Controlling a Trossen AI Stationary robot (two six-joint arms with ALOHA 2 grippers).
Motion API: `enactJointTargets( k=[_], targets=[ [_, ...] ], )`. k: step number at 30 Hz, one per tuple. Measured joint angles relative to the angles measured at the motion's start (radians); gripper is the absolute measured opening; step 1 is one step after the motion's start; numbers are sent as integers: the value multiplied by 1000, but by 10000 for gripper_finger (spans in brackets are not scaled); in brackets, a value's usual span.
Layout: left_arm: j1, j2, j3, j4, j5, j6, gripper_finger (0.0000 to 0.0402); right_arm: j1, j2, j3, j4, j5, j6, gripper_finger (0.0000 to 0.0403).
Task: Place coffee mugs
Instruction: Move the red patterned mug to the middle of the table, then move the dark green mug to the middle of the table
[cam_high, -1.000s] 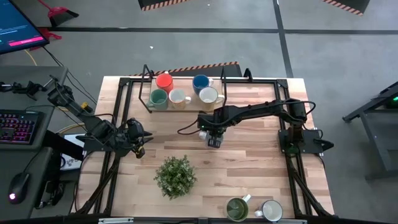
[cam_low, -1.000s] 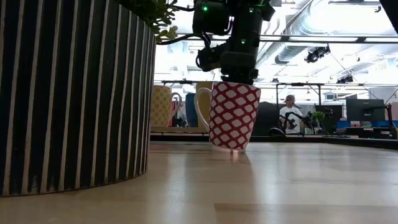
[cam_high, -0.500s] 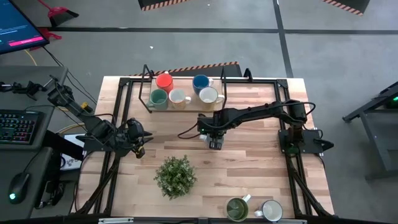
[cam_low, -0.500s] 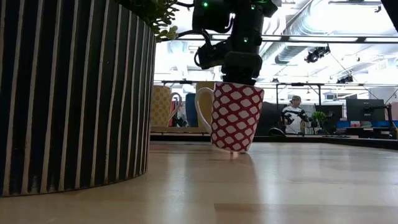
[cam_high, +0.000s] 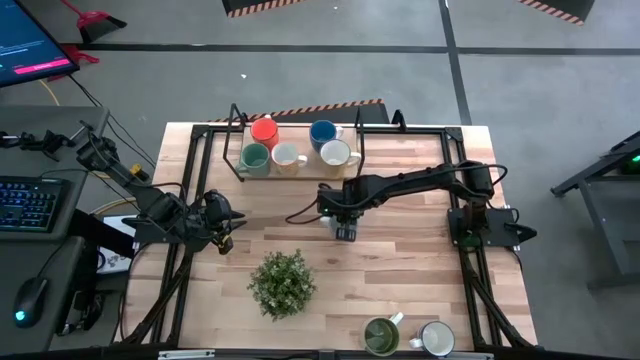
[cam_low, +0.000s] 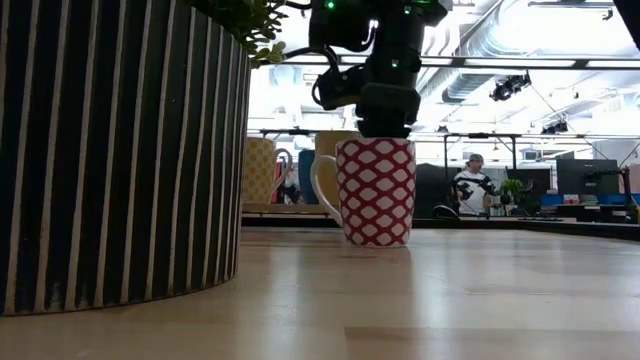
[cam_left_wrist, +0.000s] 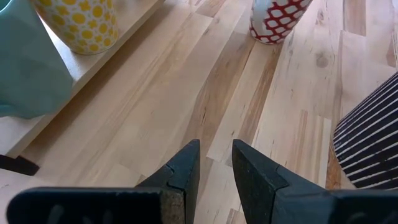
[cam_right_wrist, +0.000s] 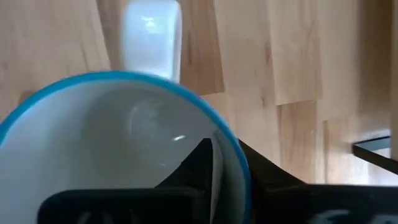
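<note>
A white mug with a red lattice pattern (cam_low: 377, 192) and a blue rim stands upright on its base at the table's middle. My right gripper (cam_high: 344, 231) comes down on it from above and is shut on its rim. Its handle (cam_right_wrist: 152, 40) sticks out about a quarter turn round from the fingers. My left gripper (cam_left_wrist: 215, 163) waits open at the table's left, holding nothing. On a wooden shelf (cam_high: 300, 173) at the far edge stand orange (cam_high: 264, 130), blue (cam_high: 322, 132), teal (cam_high: 254, 157), yellow-dotted (cam_high: 288, 157) and white (cam_high: 335, 153) mugs. My right gripper has the mug's wall at the rim (cam_right_wrist: 239, 155) between its two fingers, one inside the mug and one outside, about a quarter turn round the rim from the handle. The fingers point steeply down from above. The mug stands upright, its base flat on the table.
A bushy plant (cam_high: 282, 283) in a striped pot (cam_low: 120, 150) stands near the table's middle front. An olive-green mug (cam_high: 381, 336) and a white mug (cam_high: 436, 339) sit at the near right edge. A black frame (cam_high: 230, 140) rings the shelf.
The red-patterned mug hung tilted, its base just off the table. It has come down and levelled, and now stands upright on the wood. My right gripper has rolled slightly with it.
</note>
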Motion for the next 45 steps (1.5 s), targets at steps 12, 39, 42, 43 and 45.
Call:
enactJointTargets(
  k=[12,39,42,43,45],
  targets=[
    [0,0,0,0,0,0,81,0,0,2,-12,10,-7,63],
    [0,0,0,0,0,0,81,88,-1,390,-661,25,79,69],
    [0,0,0,-1,0,0,81,128,-25,358,-626,-25,101,69],
    [0,0,0,0,0,0,81,144,-33,347,-622,-63,102,69],
    [0,0,0,-1,0,0,81,185,-47,323,-624,-113,120,69]
  ],
)
